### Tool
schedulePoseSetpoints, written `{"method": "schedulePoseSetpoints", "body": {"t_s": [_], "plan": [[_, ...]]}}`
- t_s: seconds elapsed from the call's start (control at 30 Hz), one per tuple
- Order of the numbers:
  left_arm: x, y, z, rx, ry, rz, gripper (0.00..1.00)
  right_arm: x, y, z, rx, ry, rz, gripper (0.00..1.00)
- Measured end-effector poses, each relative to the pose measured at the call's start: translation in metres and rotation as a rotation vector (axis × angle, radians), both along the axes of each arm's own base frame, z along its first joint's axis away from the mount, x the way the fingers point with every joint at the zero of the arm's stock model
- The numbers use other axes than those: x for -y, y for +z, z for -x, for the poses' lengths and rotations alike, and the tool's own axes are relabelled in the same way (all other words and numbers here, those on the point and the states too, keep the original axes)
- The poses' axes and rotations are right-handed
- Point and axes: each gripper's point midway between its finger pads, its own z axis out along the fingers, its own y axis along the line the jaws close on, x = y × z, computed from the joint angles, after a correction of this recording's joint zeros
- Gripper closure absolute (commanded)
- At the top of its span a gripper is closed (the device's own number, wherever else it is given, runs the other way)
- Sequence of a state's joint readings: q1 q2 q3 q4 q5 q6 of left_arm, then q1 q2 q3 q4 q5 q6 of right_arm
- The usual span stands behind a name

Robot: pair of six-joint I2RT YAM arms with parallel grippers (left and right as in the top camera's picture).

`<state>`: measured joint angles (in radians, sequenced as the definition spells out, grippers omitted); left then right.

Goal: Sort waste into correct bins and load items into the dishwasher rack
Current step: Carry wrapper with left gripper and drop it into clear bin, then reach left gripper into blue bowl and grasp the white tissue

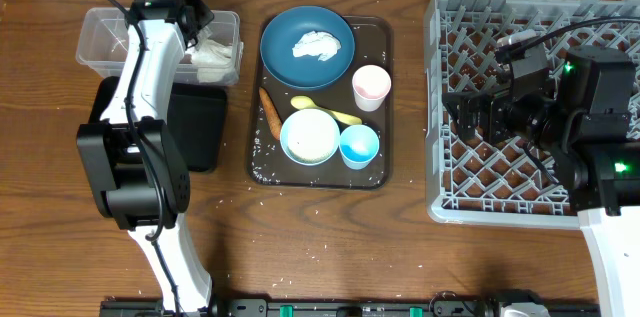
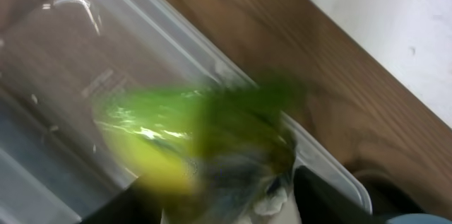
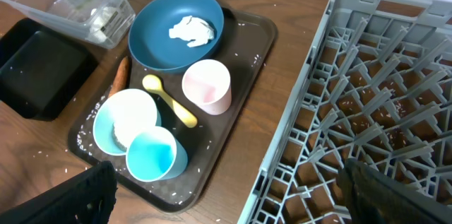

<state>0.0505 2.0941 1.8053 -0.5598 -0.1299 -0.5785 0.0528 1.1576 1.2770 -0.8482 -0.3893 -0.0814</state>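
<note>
My left gripper (image 1: pixel 195 37) hangs over the clear tub (image 1: pixel 100 37), fingers apart. The yellow-green wrapper (image 2: pixel 176 136) is a blur just off them, over the tub (image 2: pixel 78 61), with crumpled white paper (image 1: pixel 217 54) beside it. My right gripper (image 3: pixel 226 181) is open and empty above the left wall of the grey rack (image 1: pixel 440 197). The dark blue bowl (image 1: pixel 300 67) holds white paper (image 1: pixel 318 45). Around it lie the carrot (image 1: pixel 270 112), yellow spoon (image 1: pixel 340 114), white bowl (image 1: pixel 310 135), pink cup (image 1: pixel 371 87) and light blue cup (image 1: pixel 359 146).
The dishes sit on a dark brown serving tray (image 1: pixel 380 172) strewn with rice grains. The black tray (image 1: pixel 200 127) lies in front of the tub, partly under my left arm. Rice grains dot the wood in front of the serving tray.
</note>
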Motion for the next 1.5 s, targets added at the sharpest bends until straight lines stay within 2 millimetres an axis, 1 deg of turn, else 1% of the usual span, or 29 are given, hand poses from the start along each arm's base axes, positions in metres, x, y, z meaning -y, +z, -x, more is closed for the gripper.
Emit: {"method": "schedulePoseSetpoints", "body": {"t_s": [0.07,0.13,0.23,0.33,0.4,0.43,0.53,0.6,0.67,0.73,0.83,0.93,1.0,1.1,1.23,1.3,1.33,1.47,1.5], "plan": [[0.003,0.001,0.001,-0.004,-0.015,0.013,0.29,0.000,0.000,0.000,0.000,0.000,0.000,0.01],[0.010,0.009,0.002,0.010,-0.037,0.037,0.26,0.000,0.000,0.000,0.000,0.000,0.000,0.01],[0.027,0.031,0.002,0.055,-0.093,0.066,0.21,0.000,0.000,0.000,0.001,0.000,0.000,0.01],[0.057,0.054,0.003,0.097,-0.166,0.080,0.19,0.000,0.001,-0.001,0.004,0.000,0.000,0.01],[0.086,0.062,0.005,0.112,-0.222,0.080,0.18,0.000,0.001,-0.001,0.004,0.000,0.000,0.01],[0.104,0.063,0.005,0.115,-0.256,0.081,0.18,0.000,0.001,-0.001,0.004,0.000,0.000,0.01],[0.152,0.056,0.003,0.123,-0.344,0.078,0.16,0.000,0.000,0.000,0.003,0.000,0.000,0.01],[0.184,0.045,-0.001,0.127,-0.413,0.067,0.16,0.000,-0.001,0.001,-0.003,0.000,0.000,0.01],[0.207,0.028,-0.004,0.117,-0.476,0.044,0.15,0.000,-0.001,0.001,-0.006,0.000,0.000,0.01],[0.225,0.001,-0.003,0.074,-0.558,0.000,0.14,0.000,-0.001,0.001,-0.006,0.000,0.000,0.01],[0.238,-0.041,-0.001,-0.001,-0.647,-0.055,0.11,0.000,-0.001,0.001,-0.009,0.000,-0.001,0.01],[0.238,-0.077,-0.001,-0.056,-0.686,-0.083,0.07,0.000,-0.004,0.004,-0.024,0.000,0.000,0.01],[0.237,-0.092,-0.003,-0.072,-0.694,-0.091,0.05,0.000,-0.005,0.004,-0.028,0.000,0.000,0.01],[0.236,-0.107,-0.007,-0.078,-0.703,-0.102,0.05,0.000,-0.005,0.005,-0.031,0.000,0.000,0.01],[0.237,-0.107,-0.013,-0.052,-0.707,-0.106,0.05,0.000,-0.005,0.005,-0.031,0.000,0.000,0.01],[0.239,-0.105,-0.015,-0.039,-0.708,-0.107,0.11,0.000,-0.005,0.005,-0.031,0.000,0.000,0.01],[0.239,-0.105,-0.016,-0.036,-0.708,-0.107,0.17,0.000,-0.005,0.005,-0.031,0.000,0.000,0.01],[0.239,-0.110,-0.016,-0.043,-0.715,-0.106,0.49,0.000,-0.005,0.005,-0.031,0.000,0.000,0.01],[0.240,-0.112,-0.015,-0.046,-0.718,-0.102,0.53,0.000,-0.005,0.005,-0.030,0.000,0.000,0.01]]}}
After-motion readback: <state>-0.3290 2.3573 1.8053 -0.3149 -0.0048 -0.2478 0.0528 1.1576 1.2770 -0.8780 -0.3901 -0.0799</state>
